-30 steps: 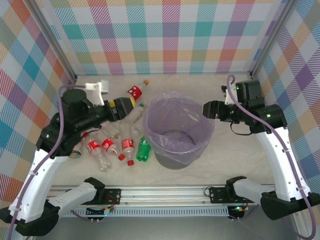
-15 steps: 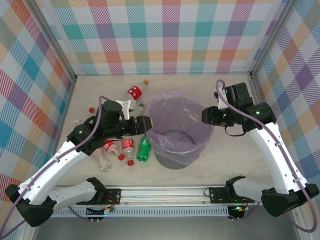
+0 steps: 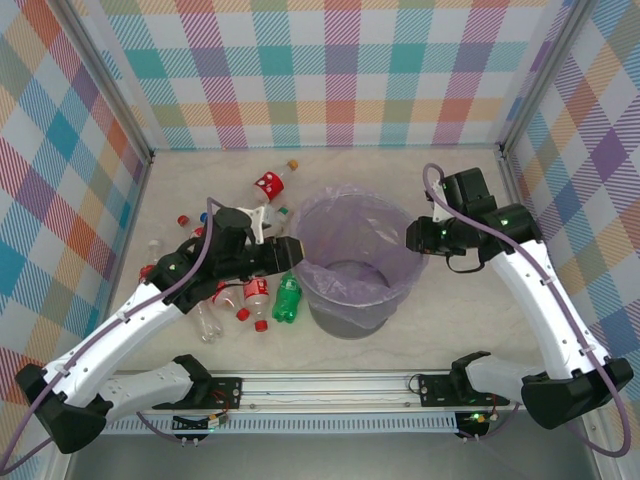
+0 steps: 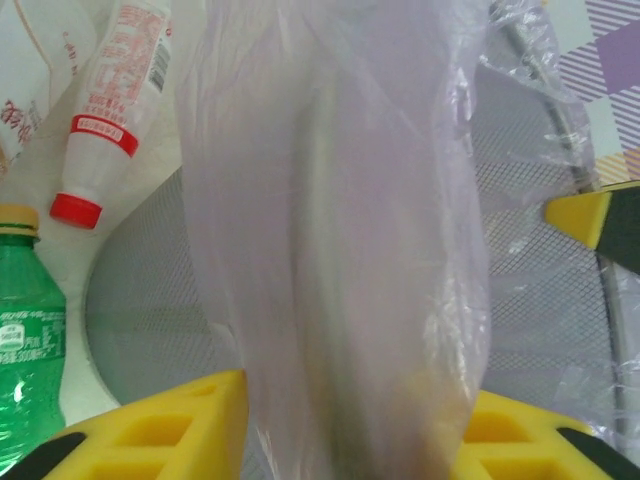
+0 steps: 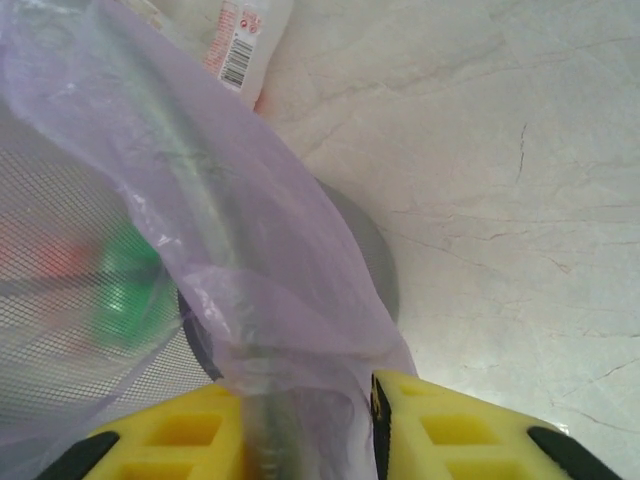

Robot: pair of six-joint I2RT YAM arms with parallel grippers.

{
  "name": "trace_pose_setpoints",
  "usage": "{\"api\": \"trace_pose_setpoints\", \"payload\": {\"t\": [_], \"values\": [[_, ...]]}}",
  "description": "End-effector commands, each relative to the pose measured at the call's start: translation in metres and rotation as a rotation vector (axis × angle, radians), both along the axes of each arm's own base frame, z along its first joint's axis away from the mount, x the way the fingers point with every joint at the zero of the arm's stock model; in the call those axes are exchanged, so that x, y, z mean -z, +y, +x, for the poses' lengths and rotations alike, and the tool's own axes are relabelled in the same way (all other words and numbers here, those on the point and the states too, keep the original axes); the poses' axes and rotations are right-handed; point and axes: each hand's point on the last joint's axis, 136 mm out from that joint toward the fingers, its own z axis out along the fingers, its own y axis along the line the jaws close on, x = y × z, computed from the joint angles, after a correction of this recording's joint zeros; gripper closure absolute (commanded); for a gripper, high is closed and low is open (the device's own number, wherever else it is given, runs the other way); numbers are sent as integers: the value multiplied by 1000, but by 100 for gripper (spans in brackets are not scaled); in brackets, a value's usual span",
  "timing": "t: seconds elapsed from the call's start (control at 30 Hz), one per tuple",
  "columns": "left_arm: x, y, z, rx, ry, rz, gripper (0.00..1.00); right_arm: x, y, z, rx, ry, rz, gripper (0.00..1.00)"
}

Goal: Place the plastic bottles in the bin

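The bin (image 3: pixel 355 262) is a grey mesh bucket lined with a lavender bag, standing mid-table. My left gripper (image 3: pixel 288 250) is at its left rim. In the left wrist view the yellow fingers (image 4: pixel 150 430) straddle the bag-covered rim (image 4: pixel 340 250) partly open, closing. My right gripper (image 3: pixel 414 236) is at the right rim, its fingers (image 5: pixel 470 430) closing on the rim and bag (image 5: pixel 300 400). Several plastic bottles lie left of the bin, among them a green one (image 3: pixel 287 300), a red-labelled one (image 3: pixel 257 294) and a red-capped one (image 4: pixel 110 110).
Another bottle (image 3: pixel 270 183) and loose caps (image 3: pixel 184 218) lie behind the left arm. A bottle with a barcode (image 5: pixel 245 40) shows beyond the bin in the right wrist view. Bare table lies right of and behind the bin. Checked walls close in three sides.
My left arm has swung right from above the bottles and lowered to the bin's left rim. My right gripper has shifted slightly down onto the right rim.
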Motion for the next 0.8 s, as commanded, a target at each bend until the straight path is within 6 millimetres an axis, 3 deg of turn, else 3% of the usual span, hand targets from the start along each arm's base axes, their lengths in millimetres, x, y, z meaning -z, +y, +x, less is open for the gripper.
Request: {"api": "trace_pose_setpoints", "payload": {"t": [0.0, 0.17, 0.4, 0.53, 0.77], "values": [[8, -13, 6, 17, 5, -20, 66, 2, 0, 7, -11, -18, -28, 73], [1, -32, 27, 16, -28, -39, 69, -7, -9, 25, 6, -84, -73, 84], [-15, -74, 76, 51, -102, -14, 70, -33, -35, 72, 71, -182, -44, 98], [-18, -103, 111, 77, -156, 19, 67, -47, -58, 98, 104, -223, -39, 100], [-5, -141, 152, 130, -164, 93, 66, -43, -80, 130, 133, -202, 23, 100]]}}
